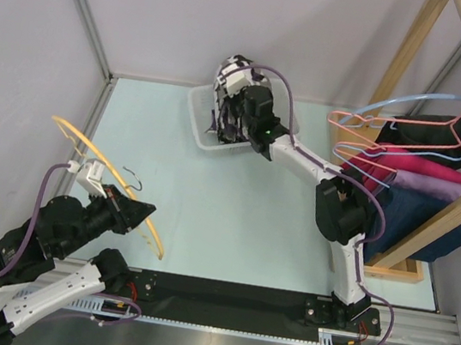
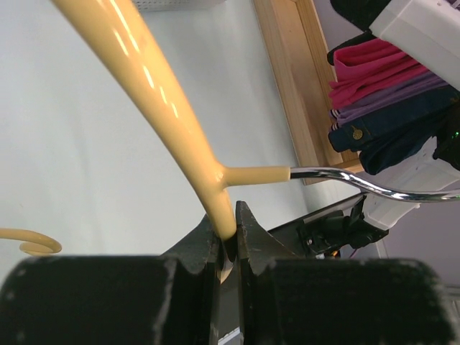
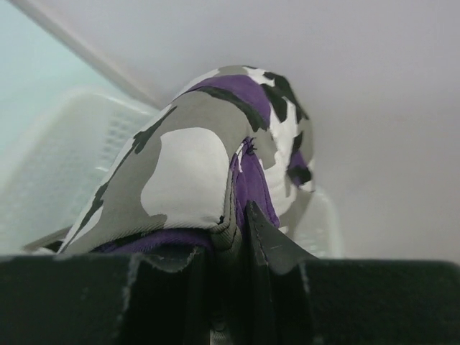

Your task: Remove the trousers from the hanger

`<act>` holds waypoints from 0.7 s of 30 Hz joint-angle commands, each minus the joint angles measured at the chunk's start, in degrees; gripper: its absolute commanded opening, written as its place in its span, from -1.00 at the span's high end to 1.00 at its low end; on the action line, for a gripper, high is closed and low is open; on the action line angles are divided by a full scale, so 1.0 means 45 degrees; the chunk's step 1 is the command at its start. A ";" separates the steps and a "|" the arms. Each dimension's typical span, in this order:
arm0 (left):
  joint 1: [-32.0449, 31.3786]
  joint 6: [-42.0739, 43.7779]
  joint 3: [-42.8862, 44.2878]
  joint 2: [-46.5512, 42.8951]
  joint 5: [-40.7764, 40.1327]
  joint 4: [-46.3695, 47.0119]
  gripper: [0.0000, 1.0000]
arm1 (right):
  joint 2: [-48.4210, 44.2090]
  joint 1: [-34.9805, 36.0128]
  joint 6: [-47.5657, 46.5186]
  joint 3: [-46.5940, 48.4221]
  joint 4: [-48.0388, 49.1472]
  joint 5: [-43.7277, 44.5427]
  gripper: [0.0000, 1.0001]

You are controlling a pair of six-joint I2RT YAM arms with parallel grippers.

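Observation:
The yellow-orange hanger [image 1: 99,153] is bare and held up over the table's left side, its grey hook [image 1: 131,179] pointing right. My left gripper [image 1: 136,210] is shut on it. In the left wrist view the jaws [image 2: 228,231] pinch the hanger [image 2: 158,108] just below where the metal hook [image 2: 359,185] joins. The purple, black and white trousers [image 1: 231,81] hang bunched in my right gripper [image 1: 242,105] above the white basket [image 1: 201,120] at the back. The right wrist view shows my right gripper [image 3: 233,224] shut on a fold of the trousers [image 3: 187,165], away from the hanger.
A wooden rack [image 1: 431,224] stands at the right with pink [image 1: 404,172], purple and navy [image 1: 422,227] garments on pink wire hangers [image 1: 393,127] and a light blue hanger [image 1: 415,100]. Grey walls close the left and back. The basket's rim [image 3: 65,158] lies below the trousers.

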 commanded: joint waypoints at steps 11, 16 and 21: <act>-0.0023 -0.0267 0.0274 -0.0277 -0.0213 0.0344 0.99 | 0.0800 0.0891 0.4962 0.0108 0.0669 0.0301 1.00; -0.0023 -0.0248 0.0253 -0.0433 -0.0213 0.0403 1.00 | 0.1502 0.0795 0.5684 0.0578 0.0059 0.0107 0.91; -0.0023 -0.0364 0.0351 -0.0765 -0.0194 0.0482 0.99 | 0.1465 0.0540 0.6504 0.0617 -0.0584 -0.0226 0.88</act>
